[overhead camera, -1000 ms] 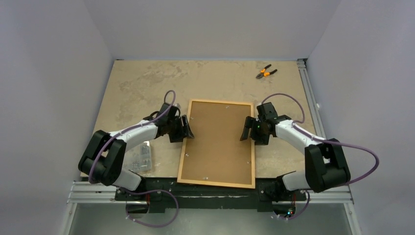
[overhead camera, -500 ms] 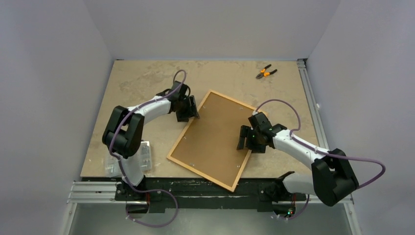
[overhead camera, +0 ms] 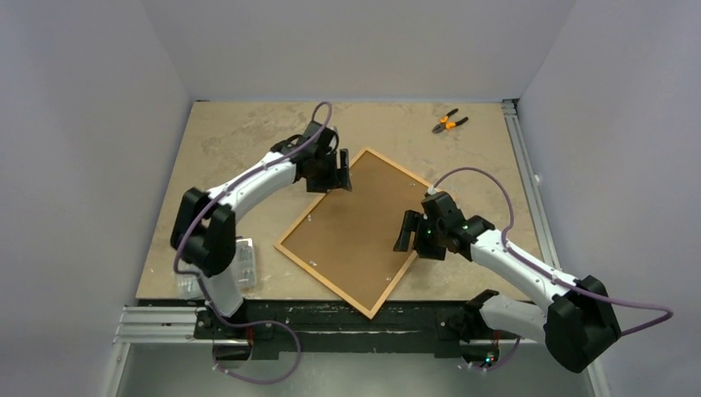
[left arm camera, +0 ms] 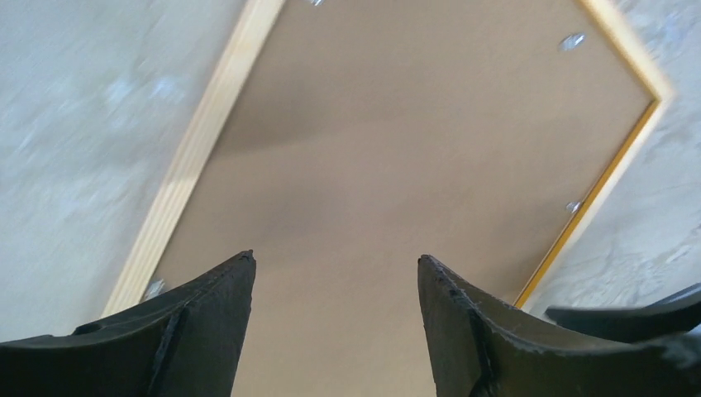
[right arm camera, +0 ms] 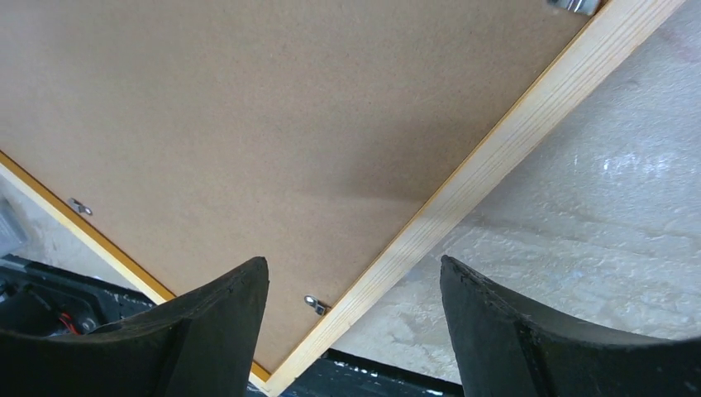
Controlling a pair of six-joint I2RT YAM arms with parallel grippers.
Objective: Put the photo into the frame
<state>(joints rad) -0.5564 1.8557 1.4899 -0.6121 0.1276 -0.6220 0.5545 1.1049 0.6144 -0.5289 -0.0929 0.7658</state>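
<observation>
Frame (overhead camera: 323, 281) lies face down at mid-bench (overhead camera: 231, 141), brown backing board (overhead camera: 355, 227) up, long axis slanting from upper right to lower left. Left pincer (overhead camera: 340, 177), jaws wide, hovers at its top corner. Right pincer (overhead camera: 405, 232), equally wide and empty, is over the right long edge. No photo in sight.

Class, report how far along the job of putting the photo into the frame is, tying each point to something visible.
Done: the frame lies reverse up, the brown backing board seated inside it, metal tabs at the rim. In hand: the left end effector and right end effector stand open over it, holding nothing. Left: the photo is not in view, so whether it sits under the board cannot be told.
</observation>
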